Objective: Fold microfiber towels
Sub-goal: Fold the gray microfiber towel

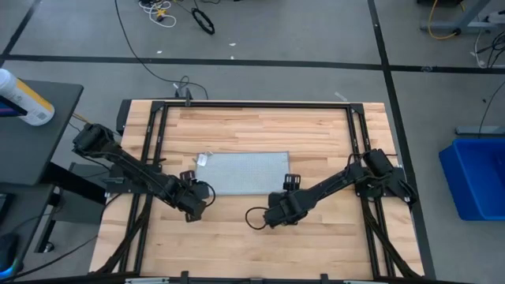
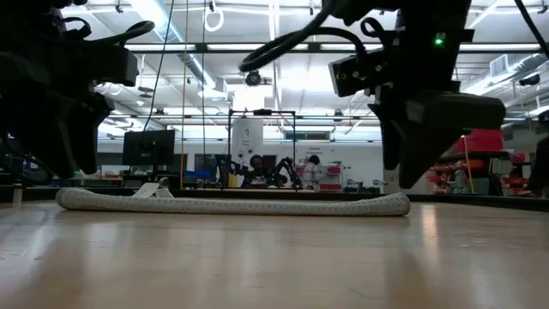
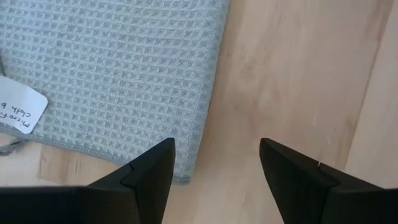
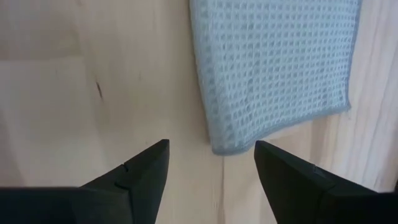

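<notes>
I find one microfiber towel [image 1: 241, 171] on the table [image 1: 252, 237], lying flat in the middle, slightly toward the far side. It is pale grey-blue, folded into a long rectangle with soft rounded edges, and its surface is a fine waffle grid of small square cells. In the low view it shows as a thin, padded strip [image 2: 232, 203] resting flush on the wood. One small white tag [image 1: 202, 159] with handwriting sits at its far left corner.

The table is light wooden plank with visible grain and seams, framed by black rails.

My left gripper [image 1: 192, 207] hangs just off the towel's near left corner; its two dark, wedge-shaped fingers [image 3: 152, 174] stand apart with nothing between them but bare wood and the towel's hemmed corner beyond. My right gripper [image 1: 278, 213] hangs just off the near right corner; its two fingers [image 4: 146, 171] are likewise apart, empty, with the towel's rounded corner showing past them. Neither touches the cloth.

Count: one towel, one tag, two arms, two grippers. Off the table to the right stands one bright blue plastic bin [image 1: 477, 177]; to the left, one white bottle [image 1: 24, 99] lies on a dark side table.
</notes>
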